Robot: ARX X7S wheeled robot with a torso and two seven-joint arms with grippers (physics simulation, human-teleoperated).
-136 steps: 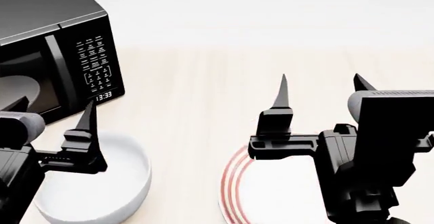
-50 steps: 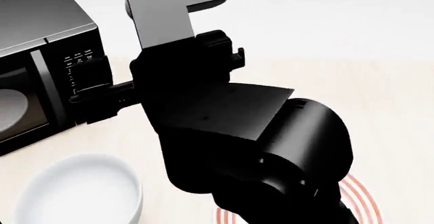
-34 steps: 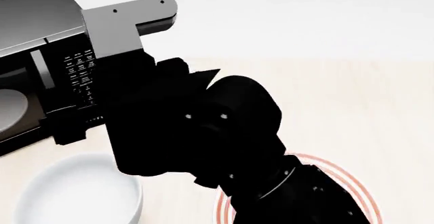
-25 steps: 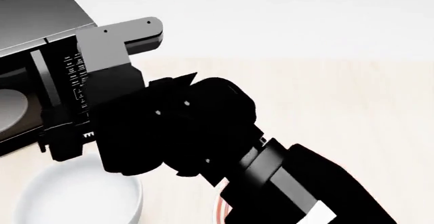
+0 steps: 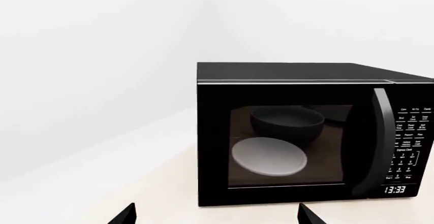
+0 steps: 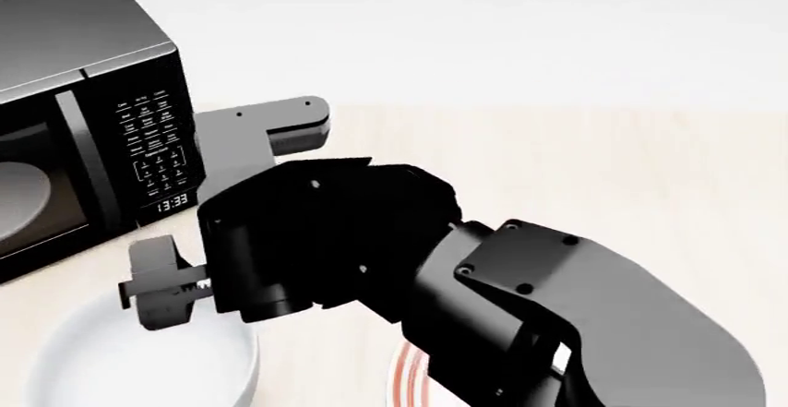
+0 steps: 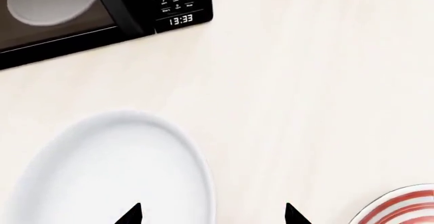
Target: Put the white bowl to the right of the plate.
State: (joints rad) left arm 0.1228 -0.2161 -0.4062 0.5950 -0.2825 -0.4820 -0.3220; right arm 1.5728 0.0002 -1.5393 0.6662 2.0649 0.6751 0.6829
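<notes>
The white bowl (image 6: 136,361) sits at the near left of the table (image 6: 591,167), on the wrong side of the plate (image 6: 404,377), whose red-ringed edge just peeps out from under the right arm at the near centre. So the bowl is not yet lifted, and the whole carry across to the plate's right is left to do.

The right arm reaches across from the near right toward the left, and the right gripper (image 7: 211,215) hangs above the bowl's right rim. In the right wrist view its two finger tips stand well apart, one over the bowl's inside and the other over bare table outside the wall, with nothing between them but the rim below. I judge it is lined up to pinch that wall, but it has no hold so far. The plate's edge (image 7: 400,206) shows just beyond the outer finger, near the bowl but apart from it.

The left gripper (image 5: 215,215) is out of the head view; its own camera shows two tips spread wide and empty, facing the microwave (image 5: 312,132).

That black microwave (image 6: 87,121) stands at the far left, behind the bowl, its door closed.
</notes>
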